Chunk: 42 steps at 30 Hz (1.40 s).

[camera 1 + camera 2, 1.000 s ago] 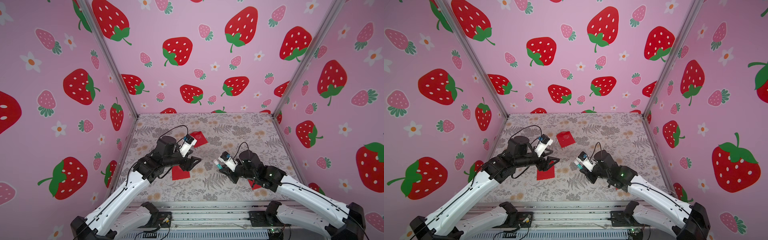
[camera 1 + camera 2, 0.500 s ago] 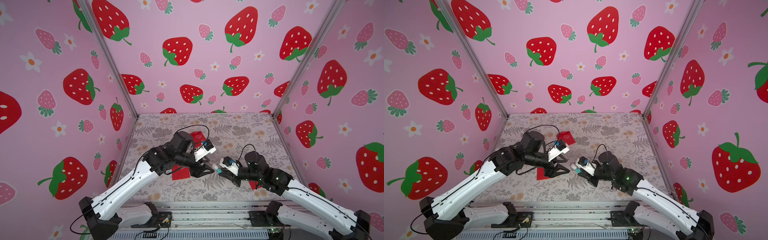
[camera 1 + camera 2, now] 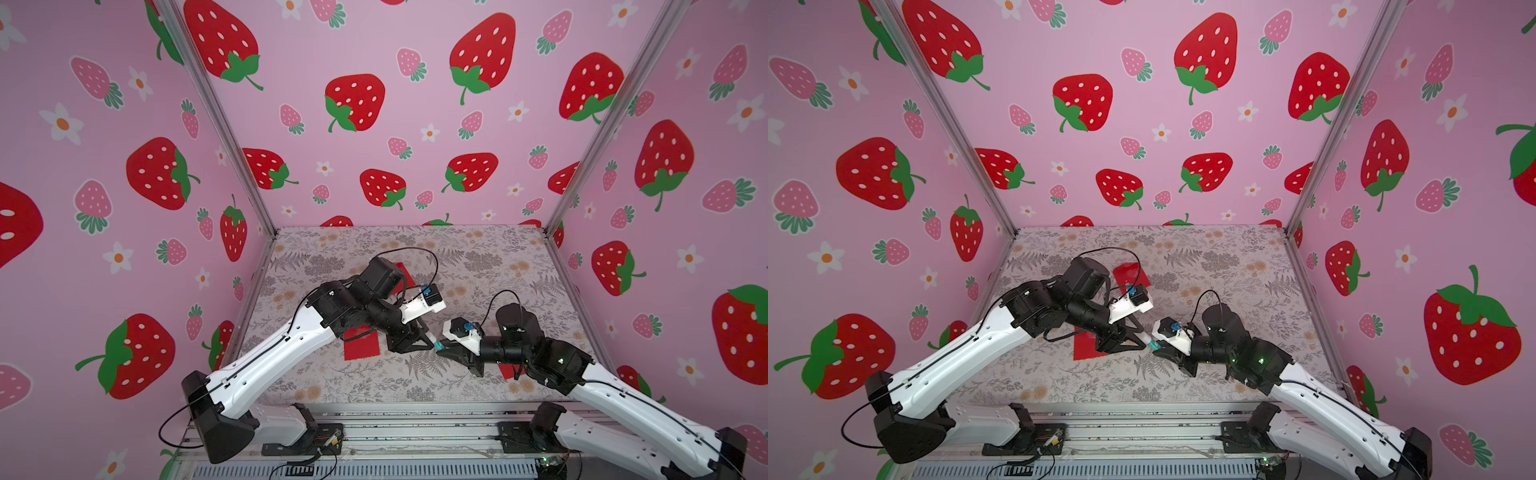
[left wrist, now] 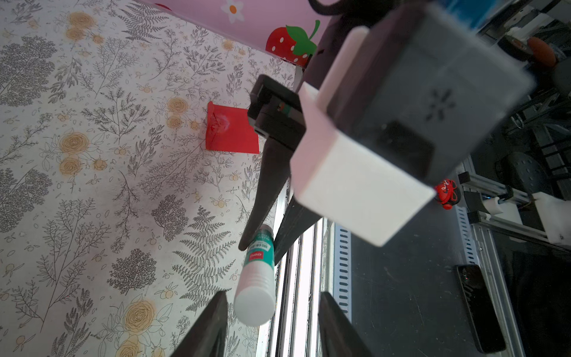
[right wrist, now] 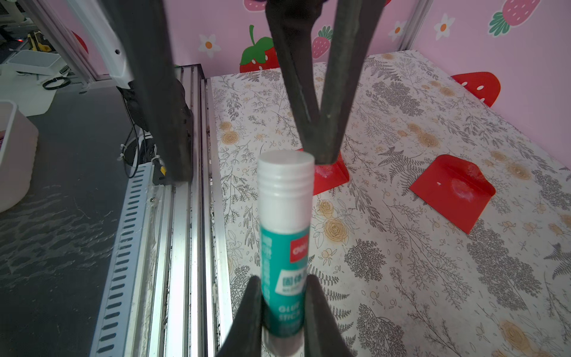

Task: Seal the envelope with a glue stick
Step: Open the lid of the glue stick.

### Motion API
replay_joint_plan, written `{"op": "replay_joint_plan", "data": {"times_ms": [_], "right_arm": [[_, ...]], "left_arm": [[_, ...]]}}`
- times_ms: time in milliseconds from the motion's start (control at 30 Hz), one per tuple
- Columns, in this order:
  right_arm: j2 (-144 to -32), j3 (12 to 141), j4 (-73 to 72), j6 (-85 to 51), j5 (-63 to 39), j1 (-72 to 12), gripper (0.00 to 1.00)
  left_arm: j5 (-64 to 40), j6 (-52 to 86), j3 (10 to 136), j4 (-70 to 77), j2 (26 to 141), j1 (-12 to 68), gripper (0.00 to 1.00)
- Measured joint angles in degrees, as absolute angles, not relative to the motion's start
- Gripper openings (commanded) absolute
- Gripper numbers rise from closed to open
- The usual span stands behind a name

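Right wrist view: right gripper [image 5: 284, 282] clamped on teal label of glue stick [image 5: 285, 216], cap [image 5: 285, 173] pointing away from wrist. Left wrist view: left gripper [image 4: 273, 298] half open, fingers [image 4: 210, 327] flanking cap, gaps both sides, nothing held. Red envelopes [image 5: 452, 191] flat below both hands. Risk: off-centre squeeze, stick knocked askew; cap pull against weak hold, stick dragged from right grip, dropped.

In both top views we make out the white cap and a teal sliver of the glue stick [image 3: 439, 344]. Behind the left gripper [image 3: 430, 338], its arm covers part of a red envelope [image 3: 408, 276]; behind the right gripper [image 3: 442, 351], that arm hides most of a second red envelope [image 3: 508, 371].
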State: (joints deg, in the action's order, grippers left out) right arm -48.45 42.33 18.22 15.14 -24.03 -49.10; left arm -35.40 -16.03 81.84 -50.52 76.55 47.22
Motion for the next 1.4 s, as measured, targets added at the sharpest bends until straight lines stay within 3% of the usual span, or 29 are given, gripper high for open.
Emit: {"op": "replay_joint_plan", "data": {"times_ms": [467, 733, 767, 900, 1000, 1133, 1300, 1400], "right_arm": [[-47.77, 41.65, 17.39, 15.4, -24.88, -49.12, 0.06], [-47.22, 41.54, 17.85, 15.49, -25.56, -49.19, 0.06], [-47.2, 41.54, 17.93, 15.46, -25.56, -49.19, 0.1], [-47.07, 41.23, 17.58, 14.46, -25.52, -49.19, 0.43], [-47.0, 40.71, 15.66, 13.63, -25.19, -49.17, 0.48], [-47.0, 40.01, 13.41, 12.78, -25.19, -49.19, 0.39], [-46.98, 39.9, 12.21, 12.71, -25.74, -49.28, 0.08], [-46.83, 39.88, 12.23, 12.6, -25.3, -49.36, 0.0]], "left_arm": [[-35.99, -18.28, 84.6, -53.41, 79.46, 48.03, 0.31], [-34.65, -18.79, 84.6, -53.47, 79.46, 49.01, 0.09], [-34.46, -18.83, 84.6, -53.47, 79.46, 49.17, 0.07], [-34.04, -18.39, 84.6, -53.17, 79.44, 49.5, 0.01], [-34.24, -17.8, 84.6, -52.64, 79.24, 49.93, 0.0], [-34.48, -17.21, 84.55, -51.53, 77.95, 50.04, 0.0], [-33.63, -16.27, 84.33, -49.1, 76.93, 50.0, 0.0], [-33.3, -15.77, 84.09, -48.77, 76.86, 49.93, 0.0]]}}
